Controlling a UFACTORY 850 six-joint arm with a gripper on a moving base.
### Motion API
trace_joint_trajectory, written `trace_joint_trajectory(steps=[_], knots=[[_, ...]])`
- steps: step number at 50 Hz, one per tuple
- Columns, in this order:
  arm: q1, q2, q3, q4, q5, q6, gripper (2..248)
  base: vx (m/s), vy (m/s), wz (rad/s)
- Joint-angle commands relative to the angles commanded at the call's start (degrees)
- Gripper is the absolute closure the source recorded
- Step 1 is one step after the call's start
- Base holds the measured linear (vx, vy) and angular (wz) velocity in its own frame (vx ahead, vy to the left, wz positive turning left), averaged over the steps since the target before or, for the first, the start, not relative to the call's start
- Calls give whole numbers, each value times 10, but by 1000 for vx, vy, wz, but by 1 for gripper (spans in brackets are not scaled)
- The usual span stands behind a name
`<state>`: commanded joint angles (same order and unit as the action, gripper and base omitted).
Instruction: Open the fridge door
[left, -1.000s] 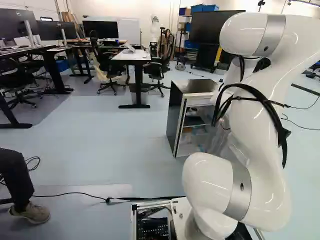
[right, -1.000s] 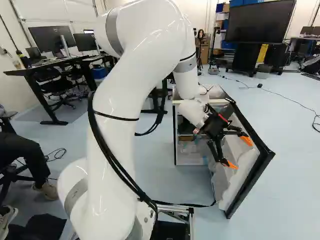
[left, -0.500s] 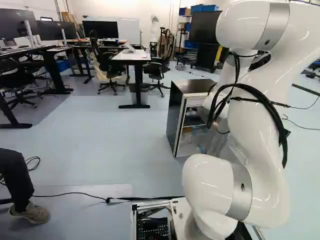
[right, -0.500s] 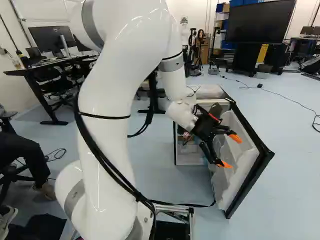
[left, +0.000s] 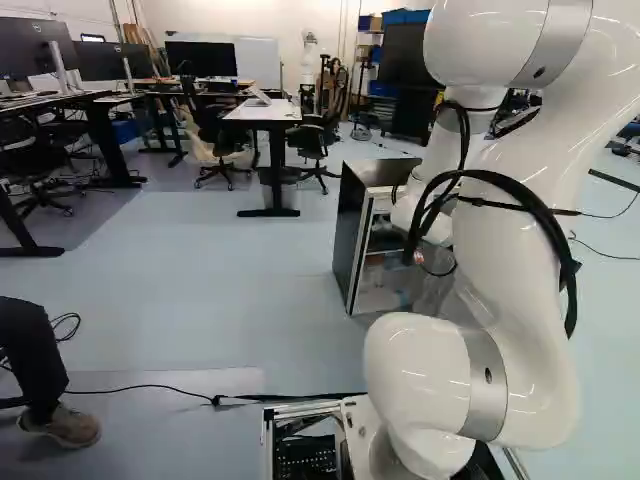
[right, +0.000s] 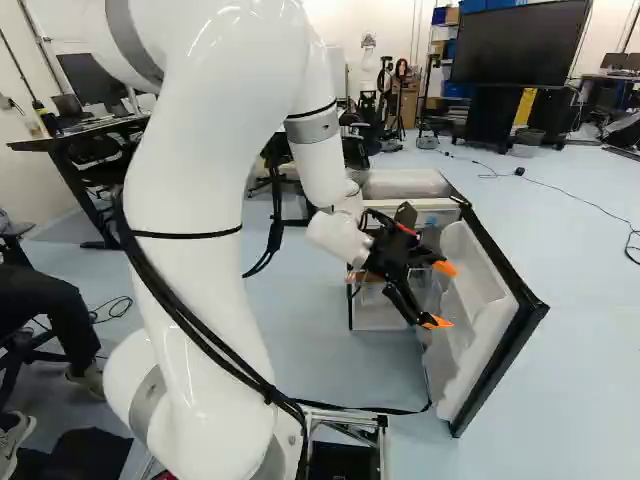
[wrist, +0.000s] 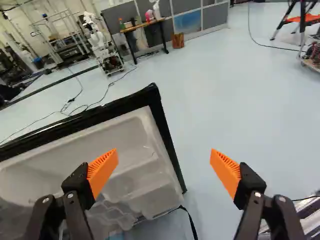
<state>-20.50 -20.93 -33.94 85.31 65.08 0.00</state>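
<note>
Firstly, one pale blue floor (right: 590, 340), carrying all the furniture.
Item: one white robot arm (right: 195, 240), reaching ahead to the fridge's open front.
Item: one small refrigerator cabinet (left: 350, 235), upright on the floor ahead of the base, dark-sided.
Item: one refrigerator door (right: 480, 300), black-rimmed, pale-lined; swung wide from the cabinet's right front edge, free edge towards the base. Opening judged essentially achieved.
Item: moulded door shelves (wrist: 142, 185), along the inner face.
Item: one black two-finger gripper (wrist: 164, 162), fingers spread wide, nothing held; positioned on the door's inner side.
Item: two orange pads (wrist: 103, 169), apart.
Handling note: should more swing be wanted, press outward on the liner near the free edge, slowly, for best leverage; otherwise retreat towards the base, keeping fingertips off shelves and rim, lest a snag drag the door inward.
</note>
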Motion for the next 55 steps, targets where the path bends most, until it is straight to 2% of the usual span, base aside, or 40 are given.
trace_joint_trajectory(steps=[34, 55], knots=[[88, 67, 97, -110, 0, 0, 3, 0, 0, 0], [94, 73, 104, -123, 0, 0, 3, 0, 0, 0]])
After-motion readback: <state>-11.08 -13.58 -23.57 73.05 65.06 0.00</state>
